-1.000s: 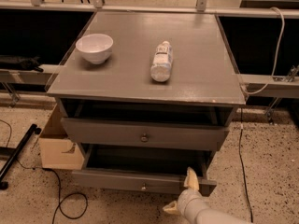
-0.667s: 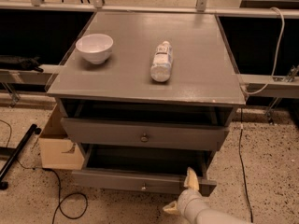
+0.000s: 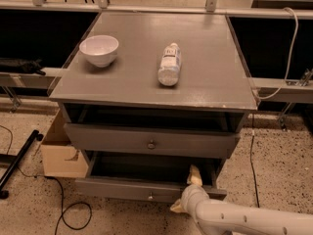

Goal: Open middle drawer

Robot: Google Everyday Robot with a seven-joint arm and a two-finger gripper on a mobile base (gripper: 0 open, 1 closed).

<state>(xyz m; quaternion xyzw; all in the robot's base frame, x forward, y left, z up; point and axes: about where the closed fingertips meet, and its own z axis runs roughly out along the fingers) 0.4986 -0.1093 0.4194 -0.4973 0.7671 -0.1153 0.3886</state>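
– Middle drawer (image 3: 117, 188), where is it and how does it lie?

– It's the grey painted wooden drawer with the low front and one small round metal knob (image 3: 150, 197), second from the top of the grey wooden cabinet (image 3: 205, 58). It stands well out of the cabinet, front facing the camera. The front's long axis runs left to right, and the plain dark inside shows behind it.

– And the gripper (image 3: 185, 190)?

– The pale two-finger gripper is low at the middle drawer's right front corner, on a white arm (image 3: 244, 219) entering from the lower right. Its fingers are apart: one finger (image 3: 194, 174) reaches up inside the drawer, the other sits in front of the panel. I cannot tell whether either touches the wood.

– What's above?

– A taller grey drawer front (image 3: 107, 138) with its own knob, standing out less. On the flat grey top a white round bowl (image 3: 99, 49) stands upright at the left. A clear plastic bottle (image 3: 169, 64) lies on its side near the middle, lengthwise front to back, well apart from the bowl.

– The room?

– Speckled stone floor (image 3: 279, 170), a brown cardboard box (image 3: 61, 155) just beside the cabinet's left side, black cables (image 3: 63, 214) on the floor, and a white cable (image 3: 289, 48) at the right.
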